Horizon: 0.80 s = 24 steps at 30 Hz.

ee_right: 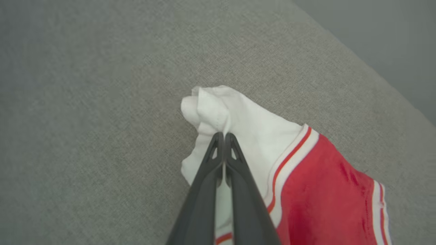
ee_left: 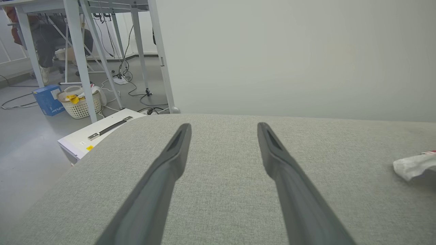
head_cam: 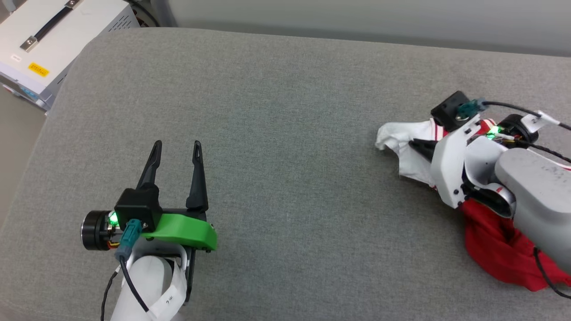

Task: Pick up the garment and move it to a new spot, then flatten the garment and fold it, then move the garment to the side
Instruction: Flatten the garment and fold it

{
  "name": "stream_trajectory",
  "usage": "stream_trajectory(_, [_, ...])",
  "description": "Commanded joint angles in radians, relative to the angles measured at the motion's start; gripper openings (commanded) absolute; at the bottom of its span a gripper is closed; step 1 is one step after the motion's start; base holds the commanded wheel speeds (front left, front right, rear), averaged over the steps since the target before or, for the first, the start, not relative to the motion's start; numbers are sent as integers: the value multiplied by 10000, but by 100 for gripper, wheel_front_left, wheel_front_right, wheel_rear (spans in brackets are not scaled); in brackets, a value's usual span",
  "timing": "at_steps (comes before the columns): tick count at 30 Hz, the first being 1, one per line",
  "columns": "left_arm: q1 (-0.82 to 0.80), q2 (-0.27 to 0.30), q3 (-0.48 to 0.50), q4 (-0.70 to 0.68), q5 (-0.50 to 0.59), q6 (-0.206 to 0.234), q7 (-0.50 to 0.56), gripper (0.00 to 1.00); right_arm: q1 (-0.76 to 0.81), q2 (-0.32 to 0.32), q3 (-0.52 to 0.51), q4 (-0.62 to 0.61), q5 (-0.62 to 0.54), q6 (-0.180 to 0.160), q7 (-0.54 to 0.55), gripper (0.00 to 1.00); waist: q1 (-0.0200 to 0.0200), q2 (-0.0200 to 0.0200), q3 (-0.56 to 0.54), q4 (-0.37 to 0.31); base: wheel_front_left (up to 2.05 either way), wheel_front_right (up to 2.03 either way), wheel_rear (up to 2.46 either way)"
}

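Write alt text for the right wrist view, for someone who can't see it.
The right gripper, jaws shut, pinches the white sleeve of a red shirt with red-and-white striped trim. A gray fabric-covered table top lies beneath it.

At the lower left of the head view, a left claw [head_cam: 177,145] of two long, tapering black fingers with slotted tips, mounted on a bright green bracket [head_cam: 183,229] dotted with small screws. Beside it, a black camera block [head_cam: 138,203], a teal connector [head_cam: 129,236] trailing a black cable [head_cam: 134,290], a glowing green light [head_cam: 113,218], a black-and-silver cylinder [head_cam: 93,230], and a pale rounded forearm [head_cam: 147,285] wrapped in a white marked band [head_cam: 171,296]. At the right edge, a right claw [head_cam: 414,143] with the same dark fingers on a white bracket [head_cam: 448,165] studded with black screws, a second black block [head_cam: 450,111], a teal plug [head_cam: 468,108], a white cable tag [head_cam: 542,118], and a grey, scuffed forearm shell [head_cam: 535,187].
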State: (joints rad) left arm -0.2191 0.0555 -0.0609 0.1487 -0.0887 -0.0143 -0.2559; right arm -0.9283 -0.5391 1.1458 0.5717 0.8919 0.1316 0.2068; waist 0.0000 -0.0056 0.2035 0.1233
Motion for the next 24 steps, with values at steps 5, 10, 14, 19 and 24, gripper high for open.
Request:
stream_trajectory(5, [209,-50,87,-81,29,-11,-59,100,-575,-416,-603,-823,422,-9,-579,0,0,56,-66,6,0,0,0])
stream_trajectory(10, [231,-51,11,-125,-107,73,-59,100,-965,-151,-996,-1414,547,-9,-565,0,0,56,-17,252,0,0,0])
stream_trajectory(14, [174,-51,-67,-155,-241,156,-59,100,-1330,478,-1000,-1480,314,-9,-498,0,0,56,175,529,0,0,0])
stream_trajectory(19, [94,-52,-51,-196,-376,283,-59,100,-1464,1727,-447,-1095,-38,-9,-440,0,0,56,426,827,0,0,0])
stream_trajectory(24, [44,-52,45,-204,-450,331,-59,100,-1130,2668,744,-401,-330,-9,-196,0,0,56,601,996,0,0,0])
